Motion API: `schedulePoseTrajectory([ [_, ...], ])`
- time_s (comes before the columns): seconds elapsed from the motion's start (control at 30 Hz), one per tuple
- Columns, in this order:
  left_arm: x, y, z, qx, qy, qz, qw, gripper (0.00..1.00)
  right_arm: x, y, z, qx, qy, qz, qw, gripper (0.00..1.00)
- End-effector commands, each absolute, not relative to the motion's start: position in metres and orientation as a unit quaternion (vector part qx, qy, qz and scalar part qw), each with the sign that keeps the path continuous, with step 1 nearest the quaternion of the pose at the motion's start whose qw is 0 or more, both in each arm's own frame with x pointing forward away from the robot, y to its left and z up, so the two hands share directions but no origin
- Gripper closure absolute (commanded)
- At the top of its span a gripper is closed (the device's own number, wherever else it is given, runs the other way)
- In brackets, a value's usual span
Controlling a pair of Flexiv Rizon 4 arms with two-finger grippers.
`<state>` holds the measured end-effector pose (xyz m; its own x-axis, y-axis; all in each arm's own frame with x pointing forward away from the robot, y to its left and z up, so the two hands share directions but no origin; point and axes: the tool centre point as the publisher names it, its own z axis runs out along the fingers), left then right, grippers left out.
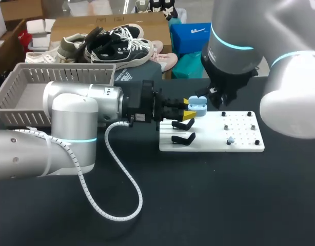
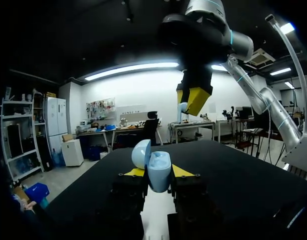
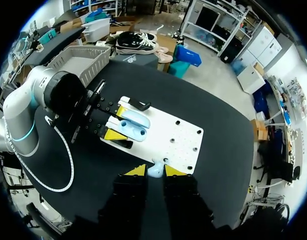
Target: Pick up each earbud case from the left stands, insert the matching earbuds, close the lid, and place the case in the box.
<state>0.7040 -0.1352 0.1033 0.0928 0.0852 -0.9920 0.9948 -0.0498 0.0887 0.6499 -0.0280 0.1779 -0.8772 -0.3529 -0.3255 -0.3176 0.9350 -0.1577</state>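
A light blue earbud case (image 1: 198, 105) with its lid up is held above the left end of the white board (image 1: 214, 143). My left gripper (image 1: 190, 108) is shut on it from both sides. In the left wrist view the case (image 2: 159, 172) stands between the yellow tips, with its lid (image 2: 141, 153) tipped back. My right gripper (image 3: 154, 170) hangs above the board, shut on a small pale blue earbud (image 3: 154, 175). The open case (image 3: 134, 125) lies ahead of it and below. Two black stands (image 1: 183, 125) on the board carry nothing.
A grey slatted basket (image 1: 24, 82) sits at the table's back left, behind my left arm. The board's right half has small pegs (image 1: 225, 126) and one small pale piece (image 1: 230, 140). A white coiled cable (image 1: 121, 179) from the left arm loops over the black tabletop.
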Motion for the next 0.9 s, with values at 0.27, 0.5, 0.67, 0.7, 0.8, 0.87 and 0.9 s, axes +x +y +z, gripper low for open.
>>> schedulePoseTrajectory([
  [0.27, 0.702, -0.135, 0.103, 0.554, 0.488, -0.464, 0.49, 1.0, 0.65, -0.027, 0.178, -0.173, 0.968, -0.051, 0.177, 1.0],
  [0.5, 0.702, -0.135, 0.103, 0.554, 0.488, -0.464, 0.49, 1.0, 0.662, -0.015, 0.186, -0.012, 0.986, -0.008, 0.167, 1.0],
  [0.67, 0.702, -0.135, 0.103, 0.554, 0.488, -0.464, 0.49, 1.0, 0.661, -0.011, 0.188, 0.053, 0.988, -0.02, 0.147, 1.0],
  [0.7, 0.702, -0.135, 0.103, 0.554, 0.488, -0.464, 0.49, 1.0, 0.659, -0.01, 0.189, 0.064, 0.987, -0.013, 0.145, 1.0],
  [0.8, 0.702, -0.135, 0.103, 0.554, 0.488, -0.464, 0.49, 1.0, 0.653, -0.007, 0.187, 0.081, 0.987, -0.025, 0.135, 1.0],
  [0.87, 0.702, -0.135, 0.103, 0.554, 0.488, -0.464, 0.49, 1.0, 0.649, -0.006, 0.186, 0.091, 0.986, -0.036, 0.132, 1.0],
  [0.9, 0.702, -0.135, 0.103, 0.554, 0.488, -0.464, 0.49, 1.0, 0.648, -0.006, 0.185, 0.093, 0.986, -0.037, 0.132, 1.0],
])
